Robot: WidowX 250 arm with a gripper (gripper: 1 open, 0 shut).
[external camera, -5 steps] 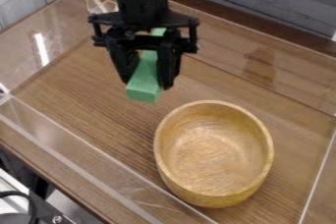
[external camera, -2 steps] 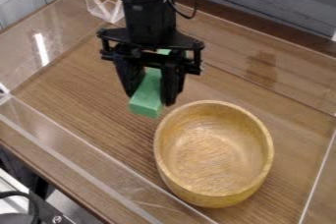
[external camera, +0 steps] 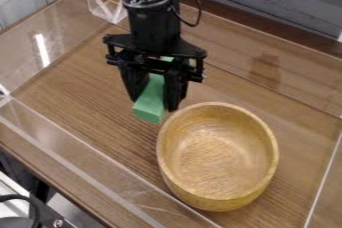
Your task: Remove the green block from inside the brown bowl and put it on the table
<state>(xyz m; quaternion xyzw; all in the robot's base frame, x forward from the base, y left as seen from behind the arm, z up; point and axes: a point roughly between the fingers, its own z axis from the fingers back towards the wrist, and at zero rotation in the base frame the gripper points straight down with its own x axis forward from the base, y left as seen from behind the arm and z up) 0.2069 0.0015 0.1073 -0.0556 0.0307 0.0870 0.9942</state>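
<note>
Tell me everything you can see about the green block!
The flat, plain green rectangular block looks smooth and solid. It hangs tilted, its middle pinched between the fingers of the black robot gripper, lower end pointing down near the wood-grain table. It is outside the round light-brown wooden bowl, just left of its rim. Whether its bottom corner touches the table yet cannot be told.

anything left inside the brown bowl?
Nothing: the brown bowl shows only bare wood grain. The green block is outside, held by the claw. The near inner wall is hidden by its rim.
</note>
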